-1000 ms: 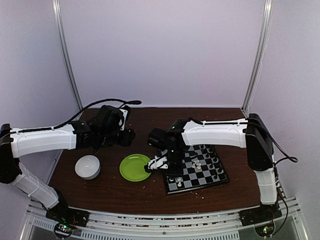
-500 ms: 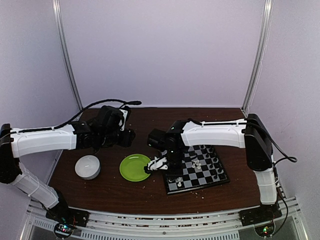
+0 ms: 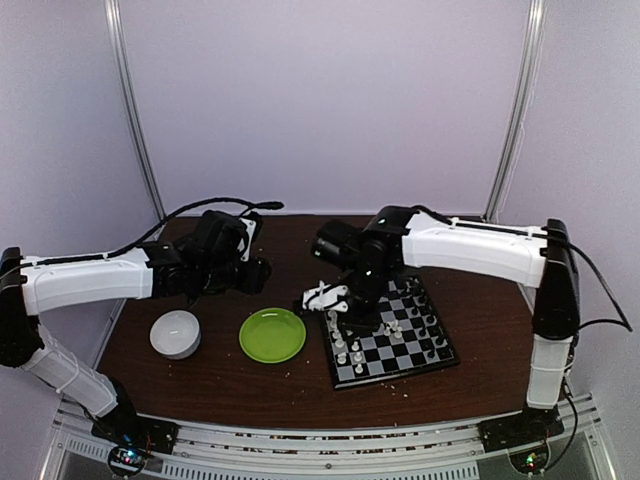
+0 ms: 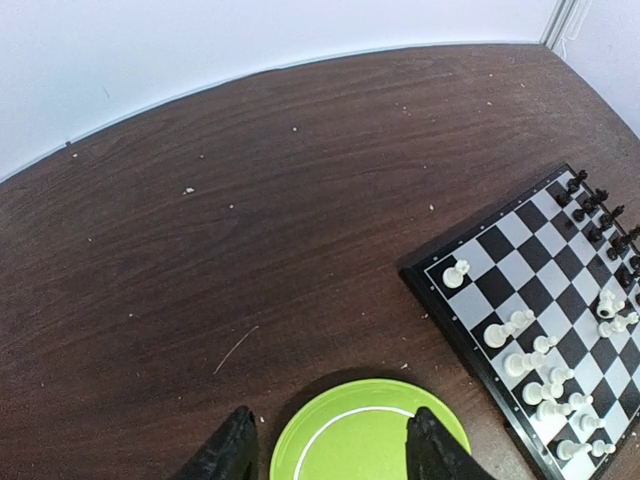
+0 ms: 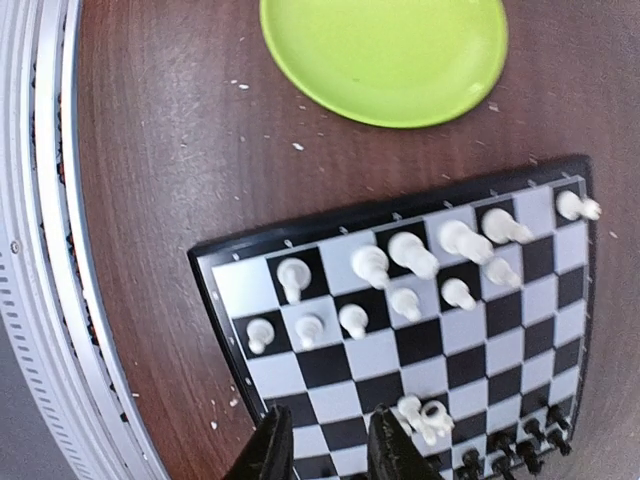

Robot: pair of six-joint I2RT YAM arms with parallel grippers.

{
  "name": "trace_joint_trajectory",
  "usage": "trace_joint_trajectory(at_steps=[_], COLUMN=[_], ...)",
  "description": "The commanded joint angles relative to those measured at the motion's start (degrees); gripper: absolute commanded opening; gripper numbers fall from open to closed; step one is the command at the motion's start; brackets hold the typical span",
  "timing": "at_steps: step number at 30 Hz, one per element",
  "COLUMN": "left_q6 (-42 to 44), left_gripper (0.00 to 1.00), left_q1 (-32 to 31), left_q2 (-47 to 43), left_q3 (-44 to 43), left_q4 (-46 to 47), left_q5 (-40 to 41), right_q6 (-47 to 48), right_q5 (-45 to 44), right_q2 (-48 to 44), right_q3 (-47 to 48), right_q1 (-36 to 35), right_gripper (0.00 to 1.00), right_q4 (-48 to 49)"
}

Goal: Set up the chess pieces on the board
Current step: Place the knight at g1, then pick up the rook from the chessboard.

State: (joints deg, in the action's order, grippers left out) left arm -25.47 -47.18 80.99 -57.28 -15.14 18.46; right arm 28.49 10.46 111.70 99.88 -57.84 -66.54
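The board [image 3: 400, 345] lies at the right of the table. It also shows in the right wrist view [image 5: 420, 330] and the left wrist view [image 4: 545, 300]. Several white chess pieces [image 5: 400, 260] stand on its rows nearest the plate, and two more [image 5: 425, 415] sit together mid-board. Black pieces [image 3: 430, 325] line the far right side. My right gripper [image 3: 325, 298] hovers above the board's left edge, open and empty [image 5: 330, 450]. My left gripper [image 3: 258, 272] hangs behind the plate, open and empty [image 4: 330, 455].
A round green plate [image 3: 272, 334] lies left of the board, with nothing on it [image 4: 365, 445]. A white bowl [image 3: 175, 333] stands further left. Pale crumbs are scattered over the brown table [image 4: 250, 200]. The metal front rail [image 5: 40, 250] runs along the near edge.
My right gripper has risen and moved back and to the right, from the plate's right edge by the board's near-left corner to above the board's left edge. The left arm has not moved.
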Motion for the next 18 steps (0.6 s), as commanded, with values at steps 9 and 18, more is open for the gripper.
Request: trace_joint_trajectory(at_steps=[9, 18], left_q6=[-1.19, -1.73], left_gripper=[0.51, 0.51], left_q1=[0.42, 0.42], left_q2=[0.49, 3.13], left_q3=[-5.22, -8.38], left_q4=[-1.66, -3.20], left_q5=[-3.28, -4.22], right_q6=[-2.86, -1.95], right_q5=[-1.14, -0.42], right_q2=[-13.45, -12.82], right_q3=[-16.61, -24.40], right_q1=[17.12, 17.94], right_gripper=[0.24, 0.31], right_q4=[8.83, 14.10])
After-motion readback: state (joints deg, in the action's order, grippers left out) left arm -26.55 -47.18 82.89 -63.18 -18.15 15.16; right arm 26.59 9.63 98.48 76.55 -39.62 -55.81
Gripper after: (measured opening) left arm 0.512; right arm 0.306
